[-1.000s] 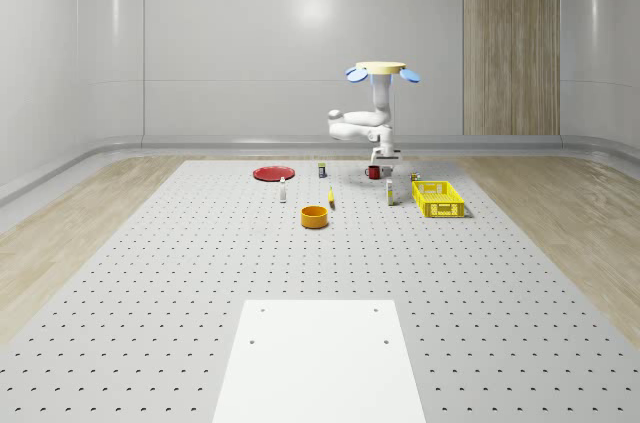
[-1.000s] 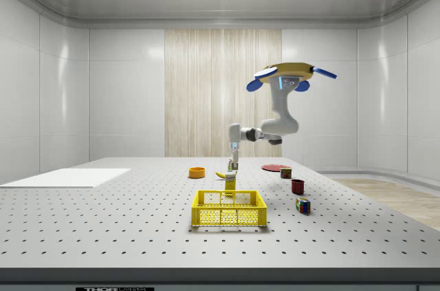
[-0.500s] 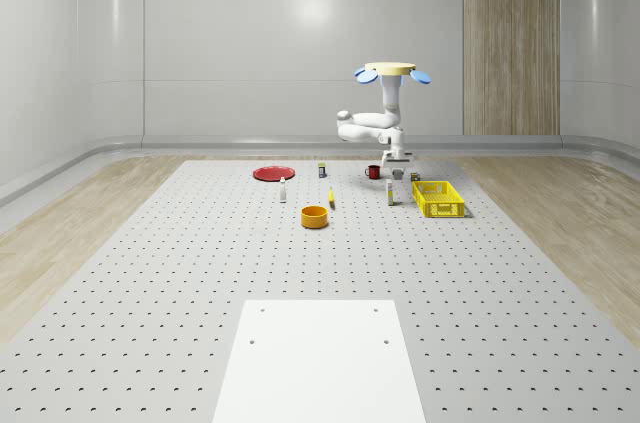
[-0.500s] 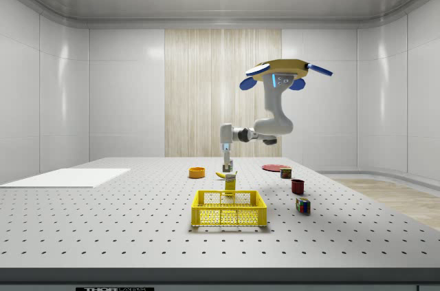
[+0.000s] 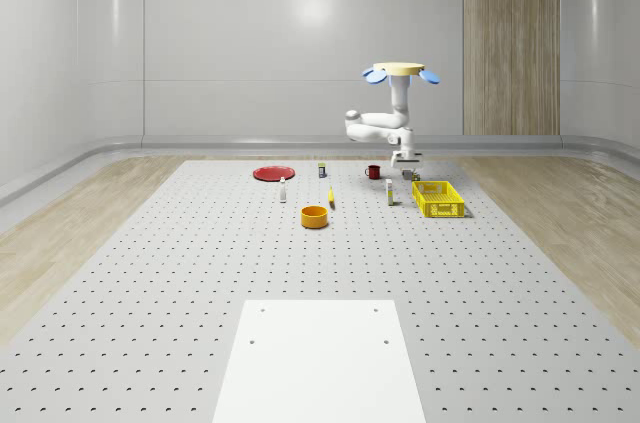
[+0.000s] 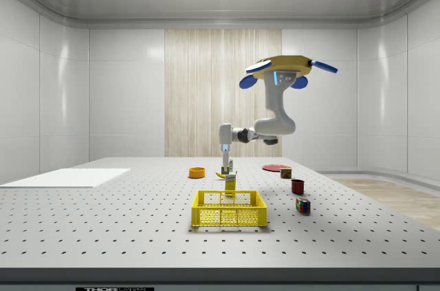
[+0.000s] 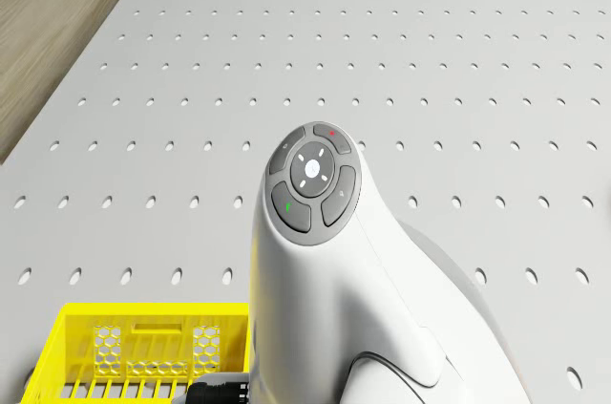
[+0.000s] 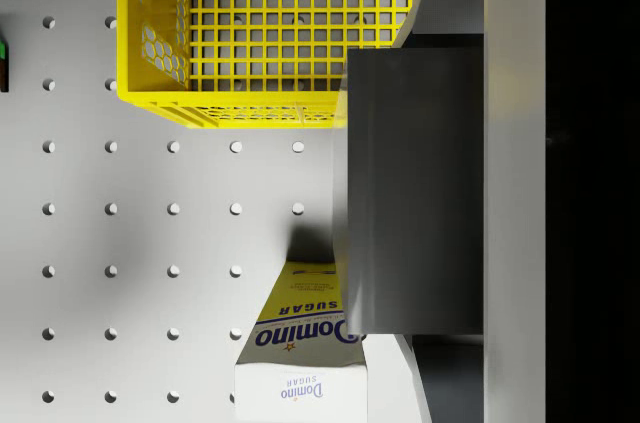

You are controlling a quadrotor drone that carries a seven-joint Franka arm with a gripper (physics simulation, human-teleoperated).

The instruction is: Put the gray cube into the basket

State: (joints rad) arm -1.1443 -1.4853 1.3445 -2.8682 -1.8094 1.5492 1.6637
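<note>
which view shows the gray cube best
The wrist view: the gray cube looms large, held in the gripper near the yellow basket. The whole-scene view and the side view show a speck under the hovering drone.

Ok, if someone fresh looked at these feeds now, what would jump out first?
The drone hovering above the table's far end, arm bent down towards the yellow basket. In the wrist view a gray cube sits in the hand, over the table beside the basket and a Domino sugar box.
</note>
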